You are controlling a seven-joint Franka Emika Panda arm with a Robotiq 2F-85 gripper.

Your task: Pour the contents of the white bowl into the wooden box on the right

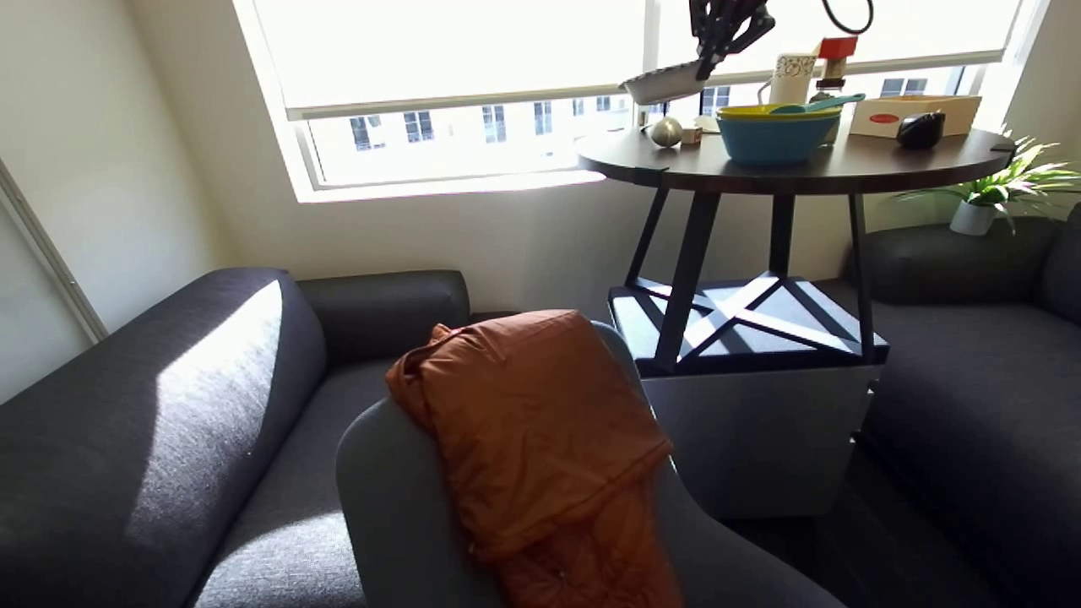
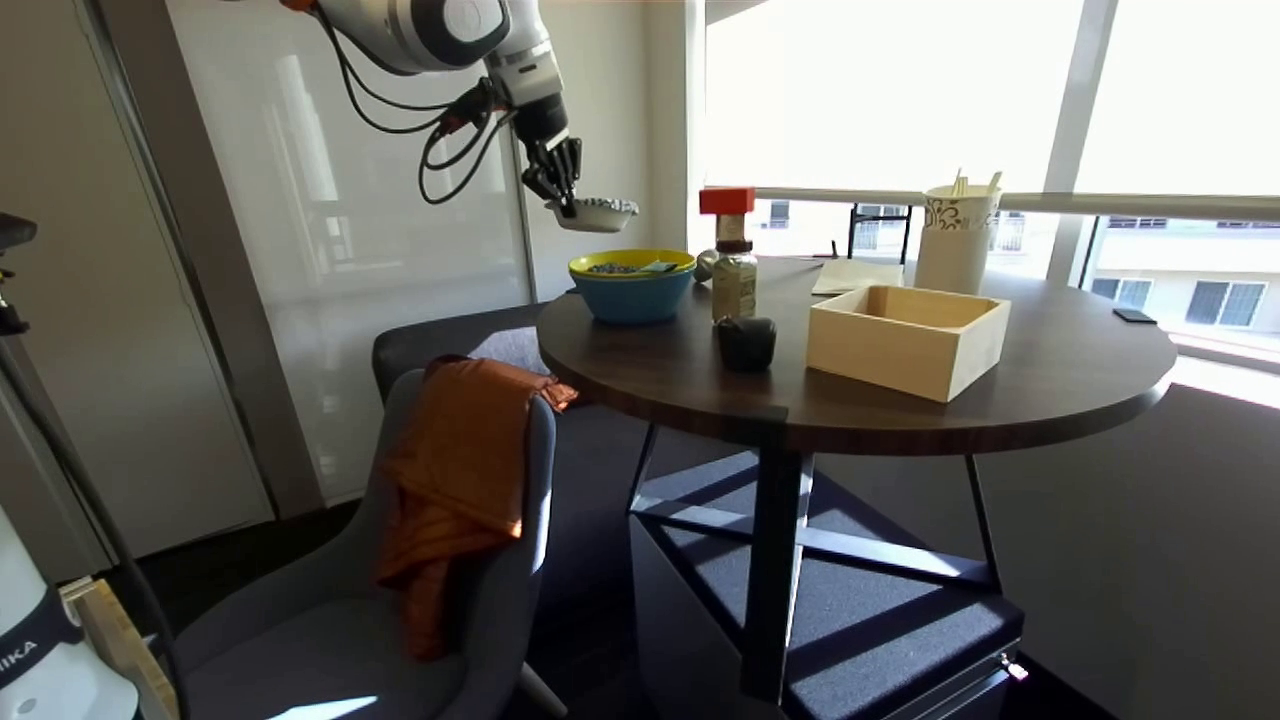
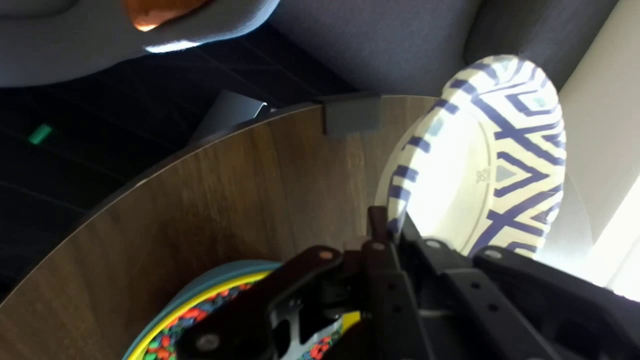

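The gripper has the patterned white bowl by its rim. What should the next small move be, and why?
Probably ease the gripper down to set the patterned white bowl on the round table, clear of the silvery ball. The bowl's visible inside looks bare, though the gripper hides part, so tipping it over the wooden box may pour nothing.

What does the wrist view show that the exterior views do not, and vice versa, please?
Only the wrist view: the inside floor of the white bowl, with a small printed mark.

Only the exterior views: the box and the white cup, each visible in both.

Shared by all: the white bowl with its rim in the jaws, the table, the yellow bowl, the blue bowl and the orange cloth.
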